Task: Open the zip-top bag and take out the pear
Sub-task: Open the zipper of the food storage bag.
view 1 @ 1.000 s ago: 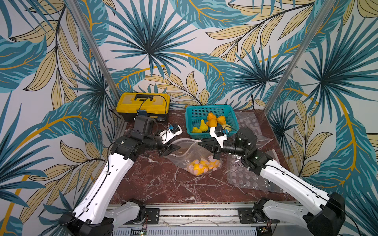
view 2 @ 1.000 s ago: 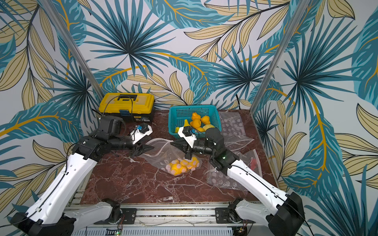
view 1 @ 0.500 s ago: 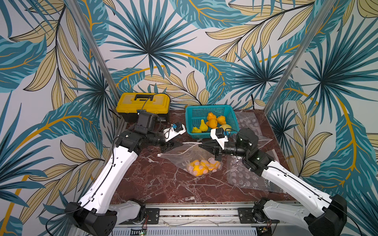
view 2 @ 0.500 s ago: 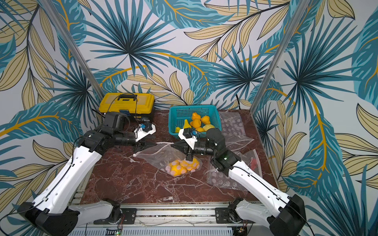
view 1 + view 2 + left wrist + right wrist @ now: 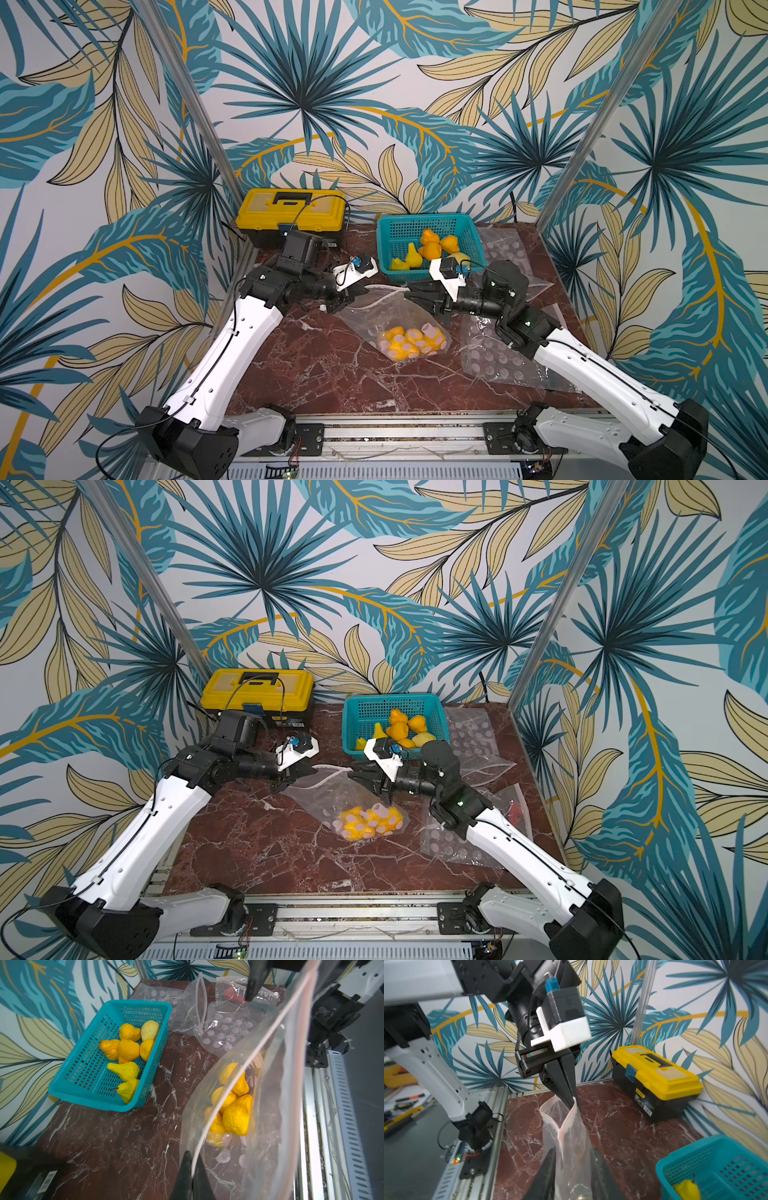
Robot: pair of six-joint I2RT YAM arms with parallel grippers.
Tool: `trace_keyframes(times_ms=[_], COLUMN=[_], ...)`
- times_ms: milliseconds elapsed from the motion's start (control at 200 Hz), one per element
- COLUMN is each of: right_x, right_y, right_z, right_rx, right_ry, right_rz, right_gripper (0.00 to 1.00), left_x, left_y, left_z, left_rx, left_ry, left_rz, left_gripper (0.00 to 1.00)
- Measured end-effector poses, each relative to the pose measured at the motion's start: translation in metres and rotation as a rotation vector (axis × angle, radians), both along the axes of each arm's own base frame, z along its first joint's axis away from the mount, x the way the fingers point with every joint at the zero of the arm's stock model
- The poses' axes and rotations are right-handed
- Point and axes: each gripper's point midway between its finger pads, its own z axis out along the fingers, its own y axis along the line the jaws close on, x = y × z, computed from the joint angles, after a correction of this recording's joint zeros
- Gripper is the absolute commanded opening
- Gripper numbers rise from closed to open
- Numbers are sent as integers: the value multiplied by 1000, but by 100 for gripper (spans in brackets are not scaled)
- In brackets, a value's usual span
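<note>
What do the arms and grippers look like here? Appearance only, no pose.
The left arm and right arm have white shell links with black joints and bases. The left gripper and right gripper have tapered black fingers. Each wrist carries a white bracket holding a black camera with a blue plug; a thin black cable loops from it.

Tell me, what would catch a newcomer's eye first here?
A clear zip-top bag of yellow pears sits mid-table between two black grippers: the left gripper pinches its top edge, the right gripper stands open around it. Behind, a teal basket holds loose pears, beside a yellow toolbox at the back wall.
</note>
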Motion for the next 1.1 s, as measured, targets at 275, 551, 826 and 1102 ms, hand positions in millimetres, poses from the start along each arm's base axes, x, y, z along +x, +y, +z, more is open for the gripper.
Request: trace_keyframes(times_ms=[275, 551, 826, 1102], right_x=[19, 33, 54, 67], right_y=[-12, -21, -25, -25], right_z=[2, -5, -35, -58], right_rx=[-8, -27, -49, 75], right_ry=[-11, 17, 192, 497], right_rz=[-135, -235, -353, -453], right_gripper=[55, 55, 55, 40], left_x=[45, 73, 63, 48], left_y=[54, 112, 94, 35], left_z=[30, 42, 14, -45], left_rx=[119, 251, 80, -55], left_ry=[-110, -159, 64, 461], left_rz=[332, 691, 747, 674], left_gripper=[0, 0, 0, 0])
